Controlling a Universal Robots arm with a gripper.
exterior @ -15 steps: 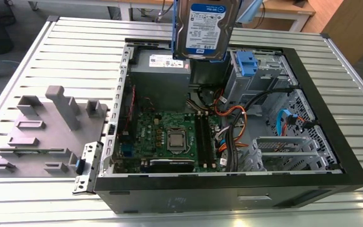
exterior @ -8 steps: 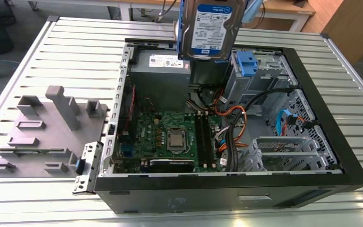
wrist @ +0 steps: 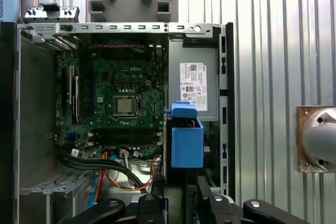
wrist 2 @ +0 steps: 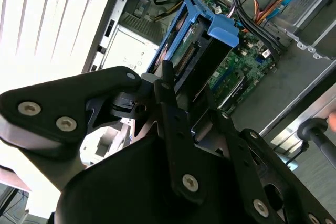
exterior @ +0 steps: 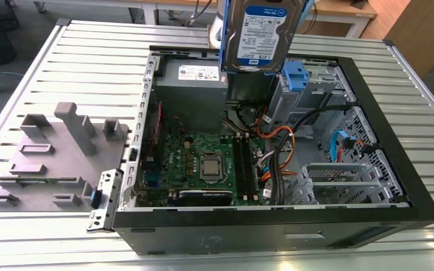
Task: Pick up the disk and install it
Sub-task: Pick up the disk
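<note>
The disk (exterior: 255, 34) hangs upright in the air above the open computer case (exterior: 398, 186). Its white-and-blue label faces the exterior view, and its blue rails run down both sides. My gripper (wrist 2: 184, 103) is shut on the disk (wrist 2: 197, 51), with black fingers (wrist 2: 167, 85) against its sides. In the first wrist view the blue end tab of the disk (wrist: 186, 140) points down into the case, above the edge of the power-supply box, and my gripper (wrist: 181, 195) sits just behind it.
Inside the case lie the motherboard (exterior: 202, 164), a grey power-supply box (exterior: 190, 84), orange and black cables (exterior: 285, 141), a tall blue clip (exterior: 296, 76) and a metal drive cage (exterior: 338, 180). A grey moulded fixture (exterior: 59, 152) stands on the slatted table (exterior: 74, 62) at the exterior view's left.
</note>
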